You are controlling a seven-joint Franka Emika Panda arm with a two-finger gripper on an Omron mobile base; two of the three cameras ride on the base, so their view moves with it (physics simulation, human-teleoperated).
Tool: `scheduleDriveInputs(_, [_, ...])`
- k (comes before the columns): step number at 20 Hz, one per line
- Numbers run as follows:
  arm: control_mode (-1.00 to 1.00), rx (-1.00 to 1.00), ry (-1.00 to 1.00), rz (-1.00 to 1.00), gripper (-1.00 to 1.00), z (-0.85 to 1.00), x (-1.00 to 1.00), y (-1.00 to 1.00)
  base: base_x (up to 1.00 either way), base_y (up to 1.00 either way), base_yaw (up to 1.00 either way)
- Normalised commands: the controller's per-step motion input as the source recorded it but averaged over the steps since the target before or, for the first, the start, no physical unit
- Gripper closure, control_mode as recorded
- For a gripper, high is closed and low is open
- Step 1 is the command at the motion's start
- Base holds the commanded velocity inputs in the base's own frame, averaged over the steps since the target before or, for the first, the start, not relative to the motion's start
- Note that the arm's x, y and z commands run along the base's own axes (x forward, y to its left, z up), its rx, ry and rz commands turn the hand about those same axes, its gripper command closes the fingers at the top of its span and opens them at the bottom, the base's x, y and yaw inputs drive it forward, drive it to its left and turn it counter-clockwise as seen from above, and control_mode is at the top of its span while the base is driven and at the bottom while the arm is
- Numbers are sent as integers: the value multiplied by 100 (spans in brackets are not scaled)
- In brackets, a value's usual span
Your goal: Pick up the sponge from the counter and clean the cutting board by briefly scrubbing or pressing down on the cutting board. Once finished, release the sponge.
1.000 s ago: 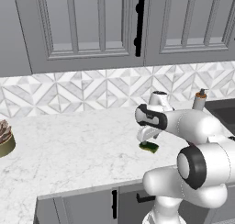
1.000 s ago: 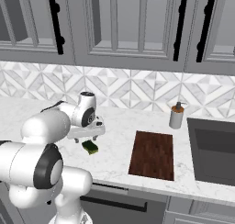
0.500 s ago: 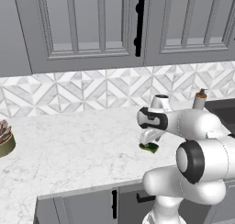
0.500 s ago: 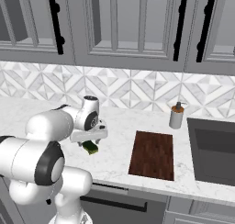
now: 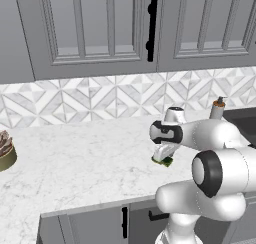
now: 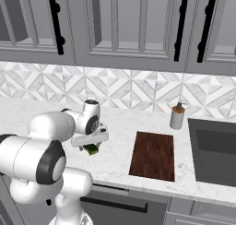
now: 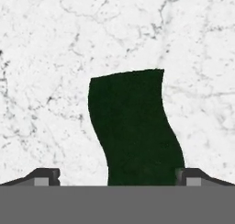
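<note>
no text, label, brand, number or sign can be read anywhere, from the upper cabinets down to the lower drawers.

Grey cabinets with black handles above a white geometric-tile backsplash

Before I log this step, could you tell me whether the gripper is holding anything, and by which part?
Nothing is held. The gripper is open above the dark green wavy sponge, which lies on the white marble counter, its fingertips apart.
</note>
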Motion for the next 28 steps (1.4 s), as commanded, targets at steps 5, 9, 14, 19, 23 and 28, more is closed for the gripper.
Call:
scheduleDriveInputs(5, [-100,0,0,8,-100,-9,0,0,0,0,0])
scheduleDriveInputs(9, [-100,0,-1,6,-100,-1,8,1,0,0,0])
scheduleDriveInputs(14, [-100,0,-2,3,-100,0,10,2,0,0,0])
scheduleDriveInputs(19, [-100,0,-4,1,-100,0,7,0,0,0,0])
scheduleDriveInputs(23, [-100,0,-4,3,-100,0,11,4,0,0,0])
scheduleDriveInputs(28, [-100,0,-3,5,-100,-7,17,8,0,0,0])
